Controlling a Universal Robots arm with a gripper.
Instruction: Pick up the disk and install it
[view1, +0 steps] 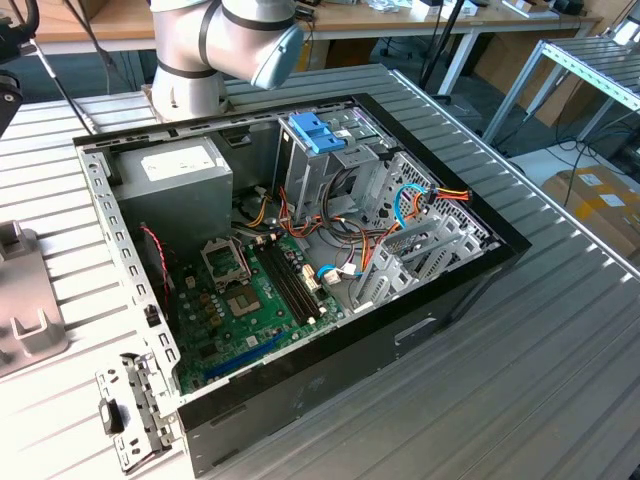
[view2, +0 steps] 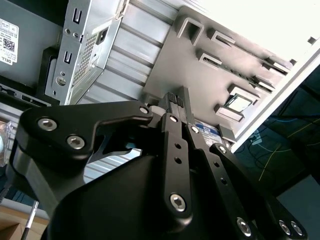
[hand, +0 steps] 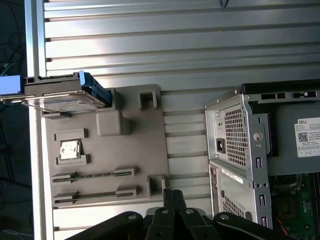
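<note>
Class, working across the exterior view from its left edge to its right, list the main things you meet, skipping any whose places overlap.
Grey fixture plate → power supply box with white label → blue latch piece → bundle of coloured cables → cardboard box.

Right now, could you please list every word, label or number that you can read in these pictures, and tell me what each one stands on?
White label on the power supply: the brand mark "DELL", a square code, and fine print too small to quote.
White stickers on the cardboard box: too small to read.
Markings on the motherboard: too small to read.
</note>
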